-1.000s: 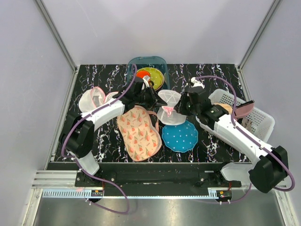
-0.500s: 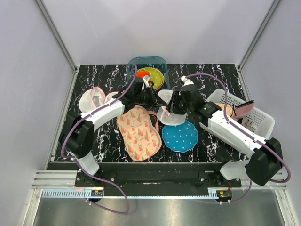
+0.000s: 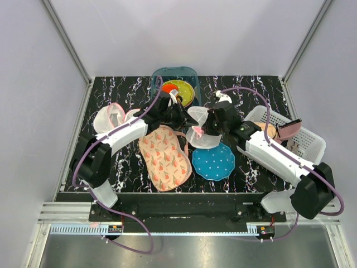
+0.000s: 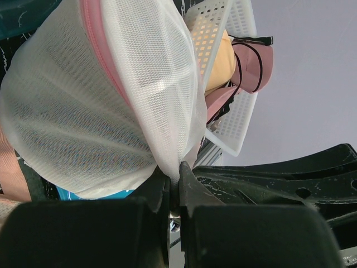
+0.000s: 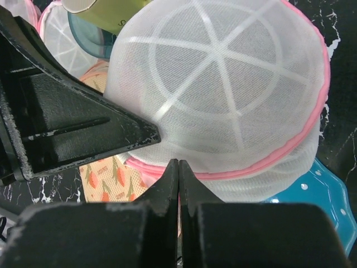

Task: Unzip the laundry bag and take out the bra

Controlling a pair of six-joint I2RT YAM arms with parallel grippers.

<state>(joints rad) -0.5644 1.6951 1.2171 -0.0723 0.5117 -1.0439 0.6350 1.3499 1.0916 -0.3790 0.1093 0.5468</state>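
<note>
The laundry bag [image 3: 199, 127], a white mesh dome pouch with pink zip trim, hangs between the two grippers above the table. My left gripper [image 4: 174, 173] is shut on a fold of its mesh [image 4: 100, 100] and shows in the top view [image 3: 187, 123] at the bag's left side. My right gripper [image 5: 178, 163] is shut, its tips meeting right at the pink trim under the dome [image 5: 223, 95]. Whether anything is pinched there does not show. In the top view it [image 3: 203, 129] sits at the bag's right side. The bra is hidden.
Under the bag lie a pink floral-print fabric piece [image 3: 164, 156] and a blue white-dotted round mat [image 3: 213, 161]. A white basket [image 3: 309, 146] with peach and pink cloth stands at the right. A teal bin [image 3: 177, 72] is at the back, another white mesh pouch [image 3: 109, 117] at the left.
The right arm has moved left up to the bag, and its jaws, open half a second ago, have closed at the pink trim. The left arm has held still.
</note>
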